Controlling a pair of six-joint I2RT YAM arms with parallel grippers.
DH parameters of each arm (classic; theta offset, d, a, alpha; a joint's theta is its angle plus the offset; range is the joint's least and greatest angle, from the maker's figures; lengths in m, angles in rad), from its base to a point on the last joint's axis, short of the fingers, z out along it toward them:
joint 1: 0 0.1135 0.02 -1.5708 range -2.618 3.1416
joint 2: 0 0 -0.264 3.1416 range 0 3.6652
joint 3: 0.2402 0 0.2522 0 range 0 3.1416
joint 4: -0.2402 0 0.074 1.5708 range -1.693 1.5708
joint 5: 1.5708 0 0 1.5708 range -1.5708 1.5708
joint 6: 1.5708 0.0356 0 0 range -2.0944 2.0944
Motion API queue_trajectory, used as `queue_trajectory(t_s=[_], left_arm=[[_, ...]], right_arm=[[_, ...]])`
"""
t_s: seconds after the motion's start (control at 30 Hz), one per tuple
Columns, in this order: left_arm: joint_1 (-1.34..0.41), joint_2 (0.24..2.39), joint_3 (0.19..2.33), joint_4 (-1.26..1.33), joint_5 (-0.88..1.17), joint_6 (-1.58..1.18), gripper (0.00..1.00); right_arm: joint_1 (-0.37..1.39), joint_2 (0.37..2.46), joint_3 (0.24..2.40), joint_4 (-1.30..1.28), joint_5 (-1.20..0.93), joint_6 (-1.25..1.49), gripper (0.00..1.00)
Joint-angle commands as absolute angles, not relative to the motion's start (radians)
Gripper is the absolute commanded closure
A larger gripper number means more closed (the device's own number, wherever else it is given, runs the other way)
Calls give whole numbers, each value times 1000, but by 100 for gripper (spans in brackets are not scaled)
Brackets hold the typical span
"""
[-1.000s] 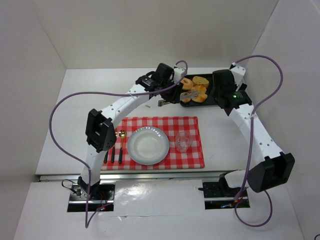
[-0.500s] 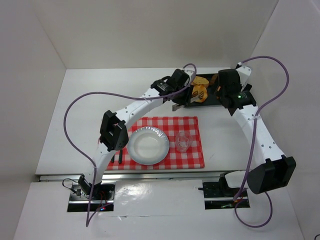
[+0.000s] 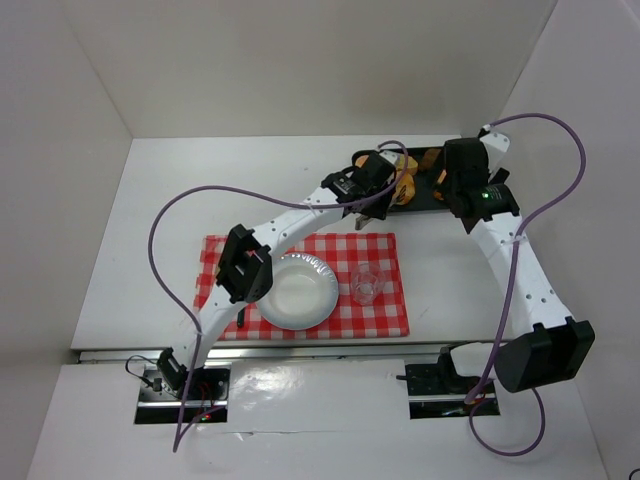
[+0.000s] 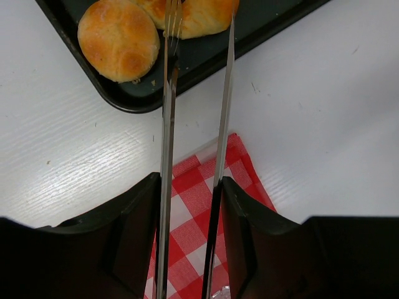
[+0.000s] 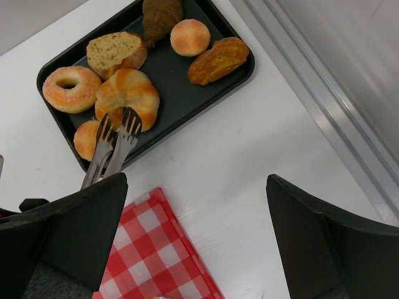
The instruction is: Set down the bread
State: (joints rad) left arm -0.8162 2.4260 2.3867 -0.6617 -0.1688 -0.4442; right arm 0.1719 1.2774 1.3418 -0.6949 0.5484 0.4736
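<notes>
The left arm has swung across toward three o'clock in the last second. The long tongs it carries now reach over the dark tray. A moment ago their tips were already over the bread on the tray. The left tool is squeezed on the tongs' handles, but it has let them spring a little wider. The two blades now stand a bit apart, one on each side of the bread. The bread is not picked up yet. It lies on the tray, at about one o'clock from the plate, with a ring-shaped one at its nine o'clock. I think the grab comes next, and then the ride back to the plate. The right tool hangs wide apart over the worktop with nothing in it. From above, the left arm covers only the tray's nine o'clock part, so the bread still shows there. In the left wrist's view the bread is cut off at the twelve o'clock edge. I cannot tell if the blades touch it.
</notes>
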Motion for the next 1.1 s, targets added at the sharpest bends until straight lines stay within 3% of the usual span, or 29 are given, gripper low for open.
queue_trajectory(t_s=[0.0, 1.07], left_arm=[[-834, 2439, 2439, -594, -212, -414, 46], [-896, 2470, 2431, -495, -365, -311, 42]], right_arm=[[164, 1247, 1344, -692, 532, 462, 1], [118, 1247, 1298, -664, 468, 434, 1]])
